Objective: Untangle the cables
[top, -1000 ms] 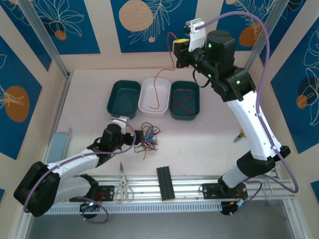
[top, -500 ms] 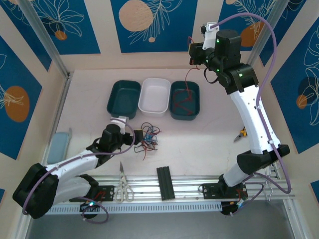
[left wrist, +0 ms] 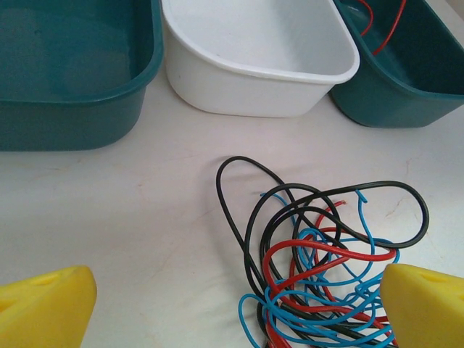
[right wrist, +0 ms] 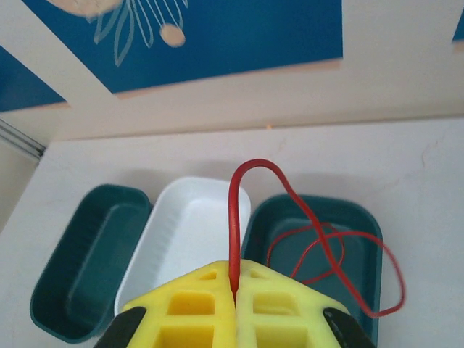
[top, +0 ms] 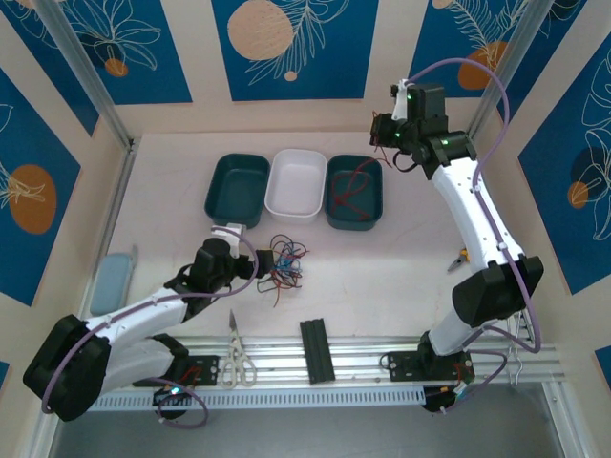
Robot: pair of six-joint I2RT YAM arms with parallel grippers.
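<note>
The cables form a tangle (top: 284,265) of red, black and blue loops on the table in front of the trays. My left gripper (top: 260,265) stands open at the tangle's left edge. In the left wrist view the tangle (left wrist: 326,261) lies between the yellow fingertips (left wrist: 43,308), nearer the right one, and my left gripper (left wrist: 235,297) holds nothing. My right gripper (top: 382,129) is raised behind the right teal tray (top: 378,205). It (right wrist: 235,279) is shut on a red cable (right wrist: 233,217), which arches up and trails down into that tray (right wrist: 319,199), where more red loops lie.
A white tray (top: 296,181) and a left teal tray (top: 237,189) stand beside the right one, both without cables. Scissors (top: 236,358) and a black bar (top: 316,350) lie on the front rail. A small yellow-handled tool (top: 461,258) lies right of centre.
My right gripper has carried the red cable rightward and down, from above the white tray to behind the right teal tray. The cable now trails into that tray. The left arm has not moved.
</note>
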